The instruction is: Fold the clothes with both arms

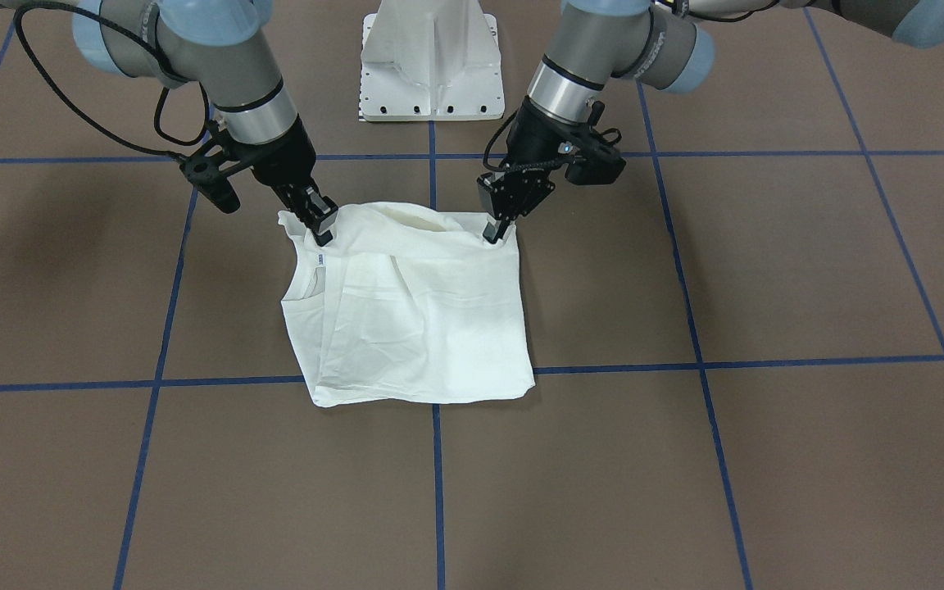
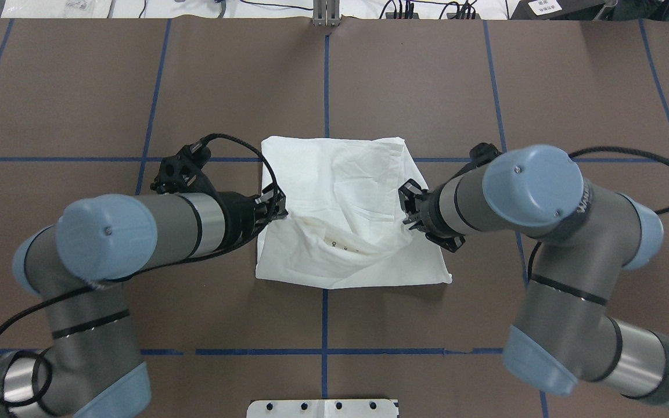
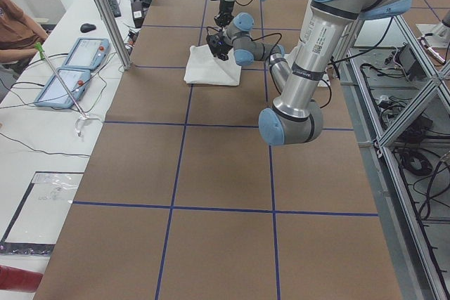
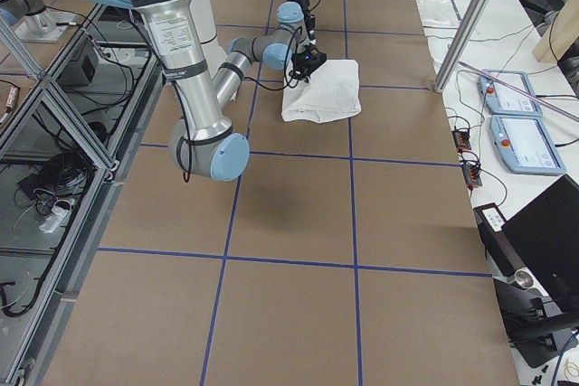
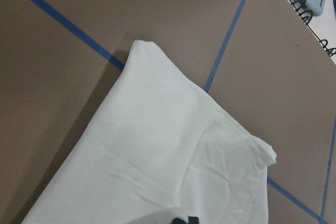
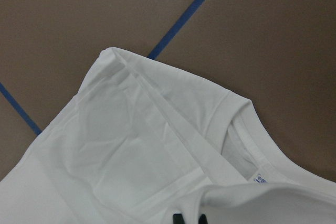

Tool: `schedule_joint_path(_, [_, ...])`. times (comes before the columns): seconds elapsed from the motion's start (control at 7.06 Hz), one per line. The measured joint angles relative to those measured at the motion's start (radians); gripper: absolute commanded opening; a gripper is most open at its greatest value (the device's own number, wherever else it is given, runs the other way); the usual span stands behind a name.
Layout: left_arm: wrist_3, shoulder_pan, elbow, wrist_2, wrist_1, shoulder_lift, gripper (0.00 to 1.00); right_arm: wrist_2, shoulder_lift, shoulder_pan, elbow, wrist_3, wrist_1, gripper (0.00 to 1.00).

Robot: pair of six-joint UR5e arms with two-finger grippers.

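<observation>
Exterior front-facing view: shirt (image 1: 423, 319) lies mid-frame on the worktop (image 1: 685, 459), already folded to a rough square, w/ its top edge lifted off the surface. Right hand (image 1: 324, 236), at that edge's left end in this frame, is closed narrow on the cloth. Left hand (image 1: 494, 236), at the right end, is pinched on it too. Btwn them the held layer bows up and gapes a bit. Collar (image 6: 226, 114) and neck label (image 6: 261, 178) sit on the right hand's side, per its wrist cam. Relation that matters: the held edge runs side to side across the frame, hand to hand, and the rest of the shirt stretches flat from it toward the bottom of the frame. So the free edge is straight below both hands, approx equally far from each, and neither arm is nearer. Judgement: next step prob. carries the held edge down-frame over the flat part to halve it, hands moving parallel at the same pace. Risk: if one leads, the fold goes skew. Slack mid-span could also bunch under the top layer.
</observation>
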Motion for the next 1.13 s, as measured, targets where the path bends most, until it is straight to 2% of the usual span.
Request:
schedule_joint_path(0.28, [0.038,-0.054,0.091,-0.005,-0.04,-0.044,0.0,0.033,0.088,0.047,-0.127,-0.038,0.001,0.0])
schedule_joint_path(0.57, [0.05,-0.084,0.164,-0.013,-0.085,-0.078,0.0,0.063,0.133,0.08,-0.207,-0.074,0.008,0.0])
schedule_joint_path(0.71, [0.051,-0.094,0.211,-0.02,-0.131,-0.089,0.13,0.07,0.144,0.09,-0.243,-0.084,0.036,0.68])
schedule_joint_path(0.85, [0.058,-0.105,0.262,-0.023,-0.172,-0.1,0.47,0.073,0.157,0.102,-0.287,-0.088,0.08,1.0])
schedule_joint_path(0.99, [0.089,-0.129,0.313,-0.026,-0.211,-0.109,0.55,0.079,0.184,0.123,-0.344,-0.11,0.112,1.0])
schedule_joint_path(1.13, [0.138,-0.165,0.349,-0.041,-0.24,-0.113,0.55,0.096,0.209,0.159,-0.402,-0.174,0.127,1.0])
